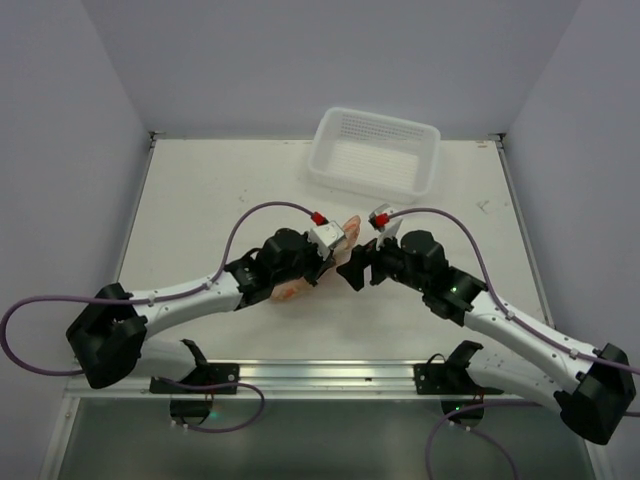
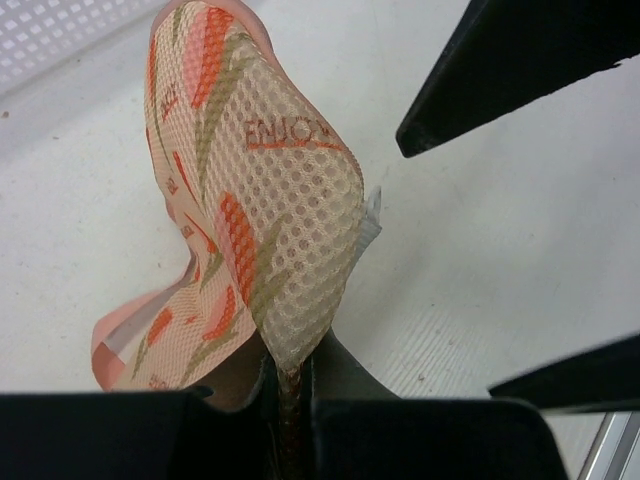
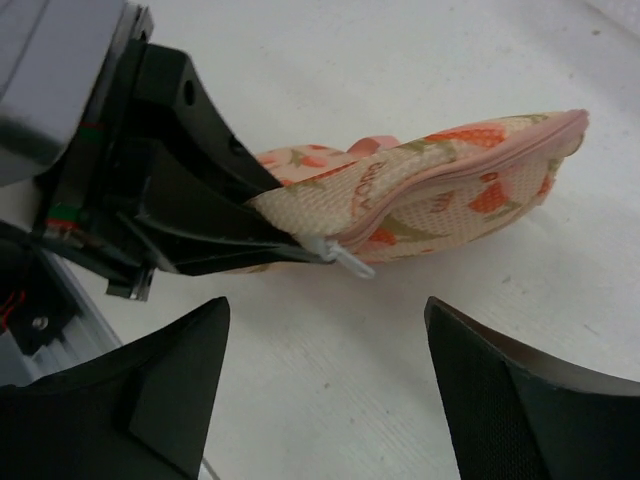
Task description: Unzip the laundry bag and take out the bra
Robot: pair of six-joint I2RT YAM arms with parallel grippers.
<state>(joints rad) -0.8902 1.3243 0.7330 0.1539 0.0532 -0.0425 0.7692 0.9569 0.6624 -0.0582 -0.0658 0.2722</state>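
Note:
The peach-pink laundry bag (image 2: 250,200) with red-orange prints and pale mesh is pinched at one corner by my left gripper (image 2: 290,385), which is shut on it. In the right wrist view the bag (image 3: 450,190) sticks out from the left fingers (image 3: 200,215), its pink zipper closed and a white zipper pull (image 3: 345,258) hanging at the held end. My right gripper (image 3: 325,390) is open and empty, just short of the pull. From above, the bag (image 1: 345,232) shows behind and in front of the left gripper (image 1: 328,258). The bra is hidden.
A white plastic lattice basket (image 1: 374,153) stands at the back of the white table, also showing at the top left of the left wrist view (image 2: 50,35). Both arms meet at the table's middle. A metal rail (image 1: 330,375) runs along the near edge.

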